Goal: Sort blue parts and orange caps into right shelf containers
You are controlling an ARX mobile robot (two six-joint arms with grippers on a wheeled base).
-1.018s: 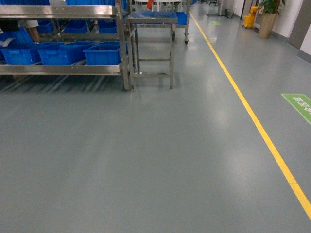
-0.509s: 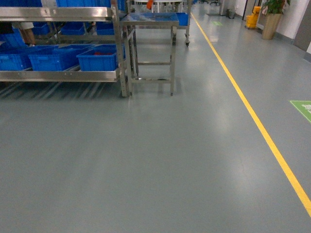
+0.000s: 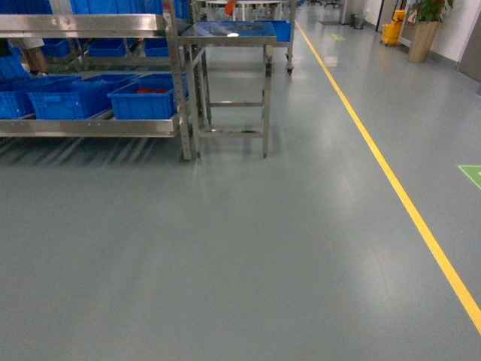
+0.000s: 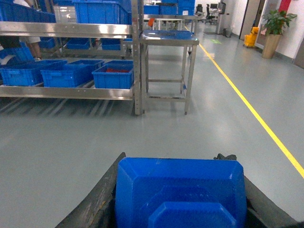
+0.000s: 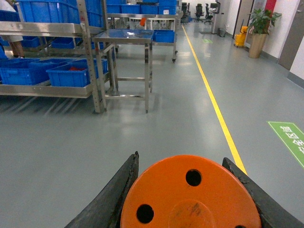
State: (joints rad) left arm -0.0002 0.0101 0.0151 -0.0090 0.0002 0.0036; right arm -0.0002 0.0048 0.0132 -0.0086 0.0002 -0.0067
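Blue part [image 4: 180,192] between left fingers [image 4: 97,202] | orange cap [image 5: 190,194] between right fingers [image 5: 111,197]

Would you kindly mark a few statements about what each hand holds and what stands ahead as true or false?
1. The left hand holds a blue part. True.
2. The right hand is empty. False: it is shut on an orange cap.
3. Blue crates sit on the steel shelf rack's lower level. True.
4. The yellow floor line runs on the left of the rack. False: it runs to the right of it.
5. A steel table stands right beside the rack's end. True.
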